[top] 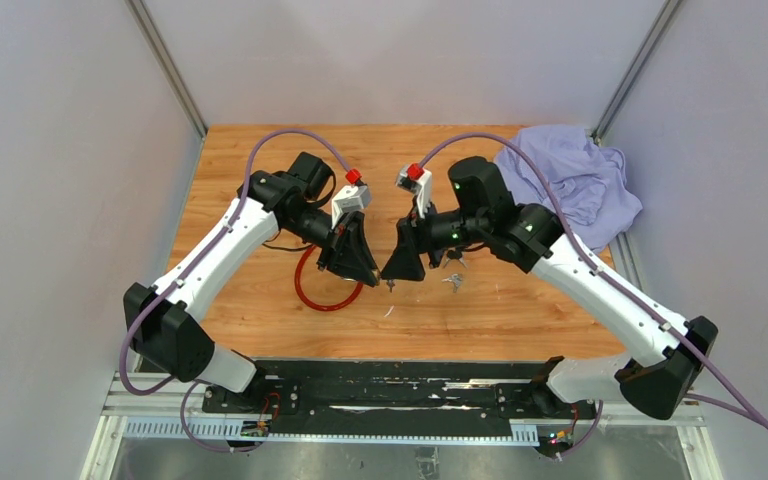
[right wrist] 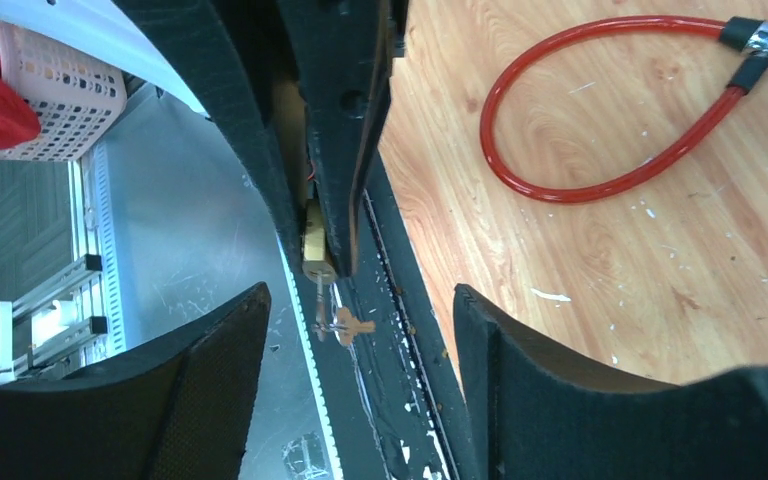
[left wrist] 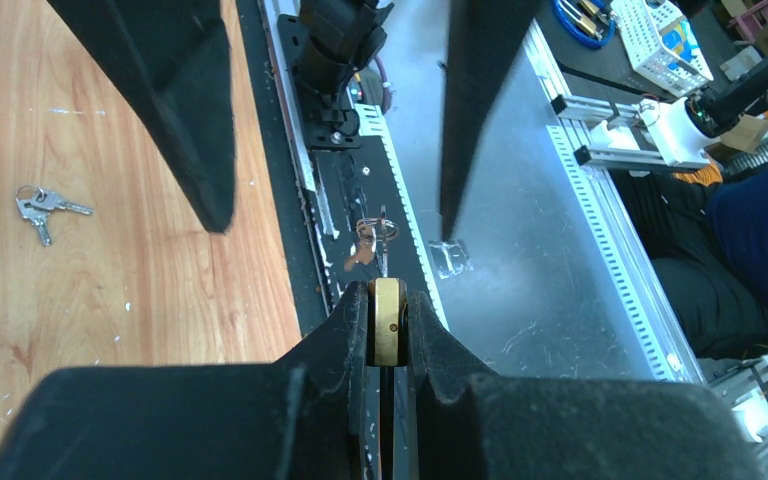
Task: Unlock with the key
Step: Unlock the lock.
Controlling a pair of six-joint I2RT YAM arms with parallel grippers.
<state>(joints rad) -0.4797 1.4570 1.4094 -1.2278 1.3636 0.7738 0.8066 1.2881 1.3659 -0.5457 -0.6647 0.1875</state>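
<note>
My left gripper (top: 364, 266) (left wrist: 388, 298) is shut on a small brass padlock (left wrist: 388, 322) (right wrist: 317, 252), held above the table's middle. A key (left wrist: 381, 243) (right wrist: 332, 308) sticks out of the padlock's end, and a ring with a copper-coloured tag hangs from it. My right gripper (top: 401, 268) (right wrist: 360, 305) faces the left one. It is open wide, its fingers (right wrist: 210, 380) on either side of the key without touching it.
A red cable loop (top: 326, 292) (right wrist: 600, 150) lies on the wooden table (top: 520, 320) under the left gripper. Loose key bunches (top: 452, 278) (left wrist: 40, 205) lie near the right gripper. A purple cloth (top: 572, 178) is heaped at the back right corner.
</note>
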